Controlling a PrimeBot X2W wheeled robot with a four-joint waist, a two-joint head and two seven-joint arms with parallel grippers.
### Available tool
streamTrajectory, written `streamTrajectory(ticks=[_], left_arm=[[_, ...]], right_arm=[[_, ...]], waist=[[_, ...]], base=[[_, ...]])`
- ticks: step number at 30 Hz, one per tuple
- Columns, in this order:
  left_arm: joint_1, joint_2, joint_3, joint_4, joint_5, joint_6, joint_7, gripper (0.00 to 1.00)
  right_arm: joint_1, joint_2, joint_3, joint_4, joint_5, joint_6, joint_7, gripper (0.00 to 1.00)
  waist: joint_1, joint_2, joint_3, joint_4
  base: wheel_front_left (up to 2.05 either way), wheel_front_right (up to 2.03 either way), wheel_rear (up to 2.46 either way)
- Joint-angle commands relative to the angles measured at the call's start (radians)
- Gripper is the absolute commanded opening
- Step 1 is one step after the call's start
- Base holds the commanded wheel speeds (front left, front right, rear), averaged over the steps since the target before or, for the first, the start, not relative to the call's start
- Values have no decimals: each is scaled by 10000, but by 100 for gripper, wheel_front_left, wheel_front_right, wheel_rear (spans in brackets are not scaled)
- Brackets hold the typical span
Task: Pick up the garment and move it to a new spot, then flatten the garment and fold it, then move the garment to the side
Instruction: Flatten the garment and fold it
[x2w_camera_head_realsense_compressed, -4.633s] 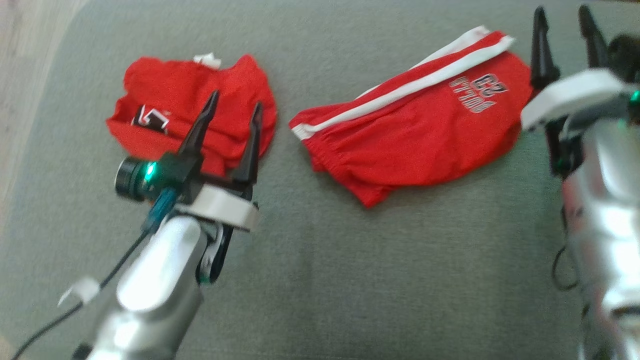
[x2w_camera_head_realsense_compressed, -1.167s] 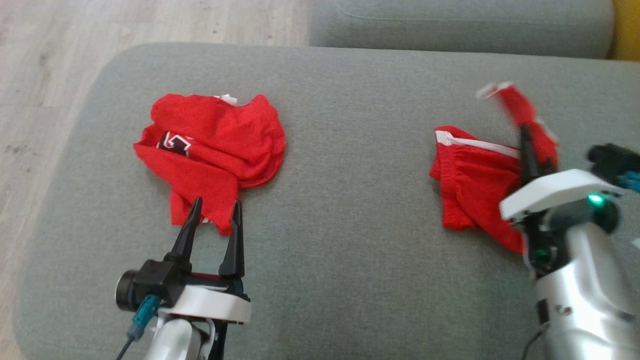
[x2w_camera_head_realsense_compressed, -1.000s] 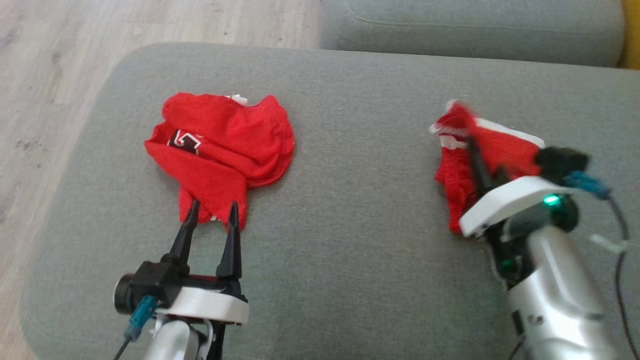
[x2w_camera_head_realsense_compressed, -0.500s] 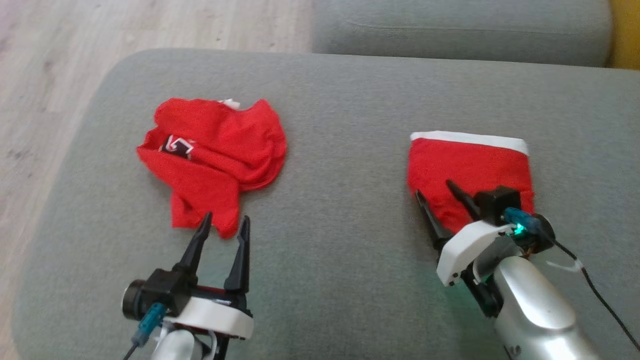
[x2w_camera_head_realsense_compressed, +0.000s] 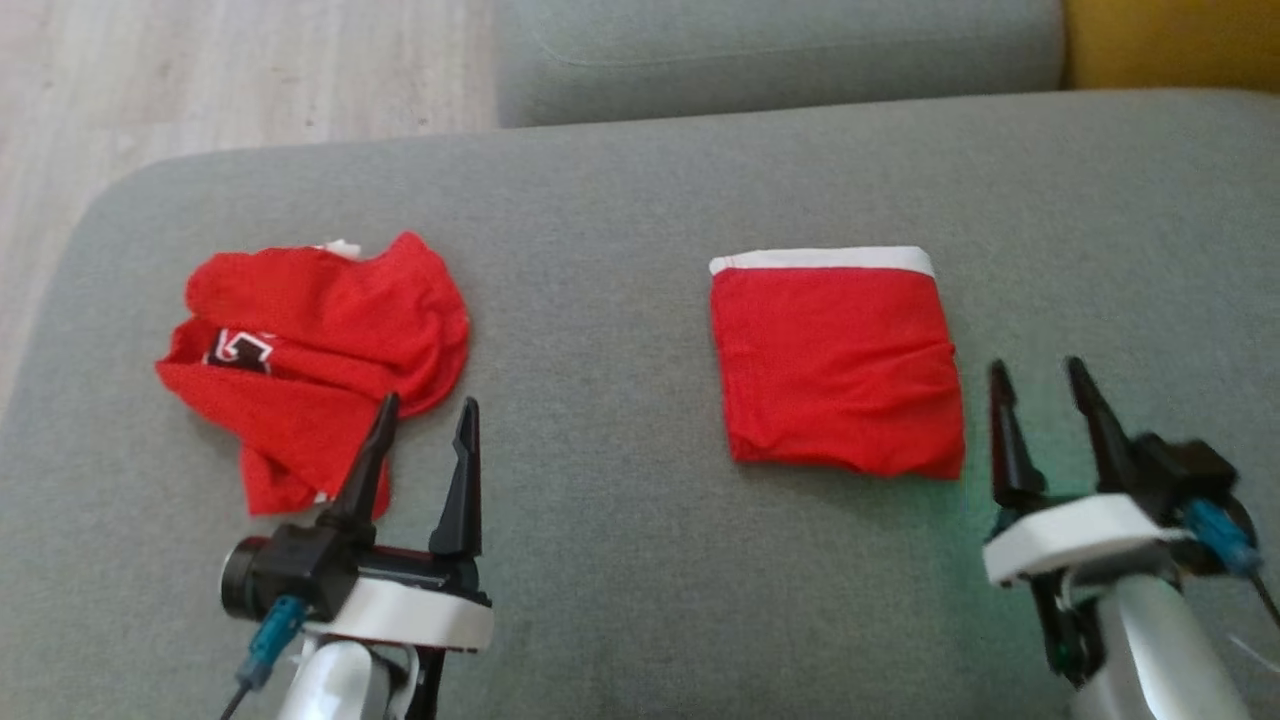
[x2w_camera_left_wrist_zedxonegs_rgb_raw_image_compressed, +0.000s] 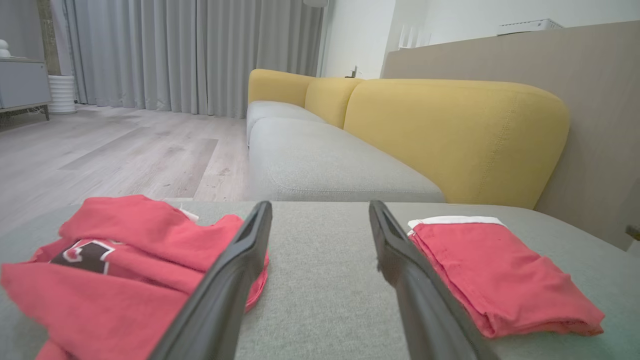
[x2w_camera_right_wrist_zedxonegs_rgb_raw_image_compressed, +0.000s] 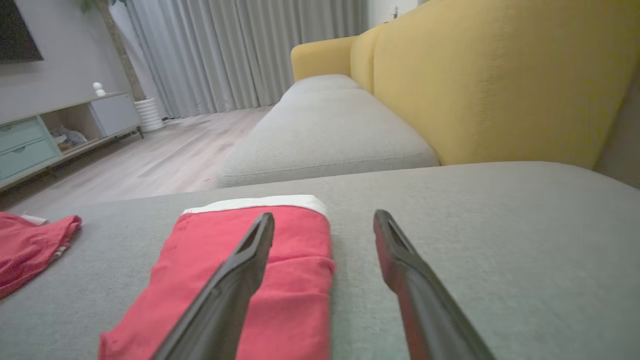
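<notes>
Two robot arms hover over a grey sofa cushion (x2w_camera_head_realsense_compressed: 620, 560), with a folded red garment (x2w_camera_head_realsense_compressed: 835, 365) lying free beside the right fingers (x2w_camera_head_realsense_compressed: 1004, 430).

Both pairs of fingers are spread wide and hold nothing. The folded garment, a neat square with a white band on its far edge, sits just ahead and inward of the right fingers, not touching them. If it has yet to go to the side, a pinch that catches only the top layer would likely pull the fold open, and dragging it over the nubby cushion could ruck it up. The left fingers (x2w_camera_head_realsense_compressed: 362, 470) sit at the near edge of a crumpled red garment (x2w_camera_head_realsense_compressed: 310, 345). Closing them there could snag the wrong cloth.
</notes>
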Motion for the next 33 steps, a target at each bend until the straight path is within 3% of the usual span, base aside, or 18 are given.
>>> streamTrajectory(ticks=[1, 8, 9, 10, 18, 29, 33], left_arm=[[-220, 46, 475, -400, 121, 37, -53, 100], [-497, 7, 376, -536, 192, -41, -53, 100], [-543, 4, 362, -538, 196, -54, -53, 100], [-597, 1, 341, -538, 201, -68, -53, 100], [-1029, -15, 142, -469, 242, -155, -53, 100], [-1519, -23, -13, -379, 245, -233, -53, 100], [-1595, -24, -22, -304, 206, -222, -53, 100]], right_arm=[[-112, 106, 92, -581, -75, -9, -124, 100], [-97, 152, 40, -1134, -172, -9, -130, 100], [-228, 152, 71, -1143, -190, -9, -114, 43], [-382, 153, 58, -1146, -228, -9, -85, 0], [-1791, 155, -214, -467, -670, -9, 258, 0], [-3722, 136, -1398, 3022, -1964, -9, 542, 0], [-4135, 148, -1228, 3419, -1932, -9, 51, 0]], waist=[[1, -1, 197, -109], [1, -1, 843, 123], [1, -1, 947, 196], [1, -1, 1082, 289], [1, -1, 1920, 1100], [1, -1, 2672, 1964], [1, -1, 2544, 1950]], base=[[0, 0, 0], [0, 0, 0], [0, 0, 0], [0, 0, 0], [0, 0, 0], [0, 0, 0], [0, 0, 0]])
